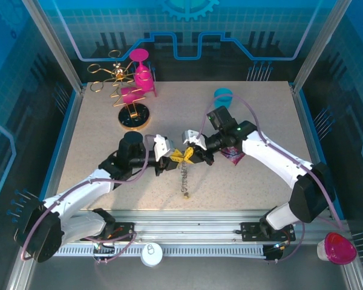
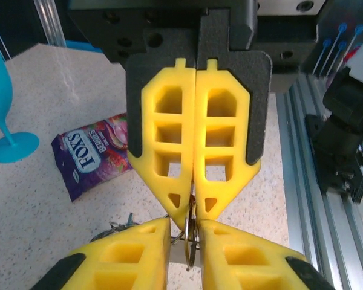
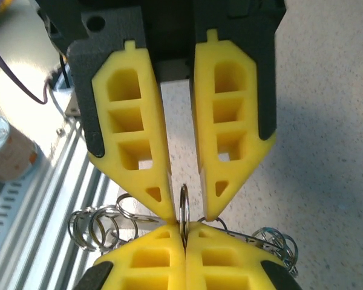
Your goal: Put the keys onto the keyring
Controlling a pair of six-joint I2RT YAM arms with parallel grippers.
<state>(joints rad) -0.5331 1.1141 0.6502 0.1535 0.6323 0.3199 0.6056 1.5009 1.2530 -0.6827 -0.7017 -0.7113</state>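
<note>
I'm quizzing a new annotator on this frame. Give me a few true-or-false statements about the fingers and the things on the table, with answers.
1. The right gripper has its yellow fingers closed on a ring of the silvery chain-like metal keyring. True.
2. The left gripper has its fingers pressed tightly together. False: a gap shows between them, and the ring stands in that gap.
3. The blue plastic goblet stands upright on the speckled table, apart from the purple foil snack packet. True.
4. The gold wire stand sits at the near edge between the arm bases. False: it stands near the far left corner, with pink goblets on it.
</note>
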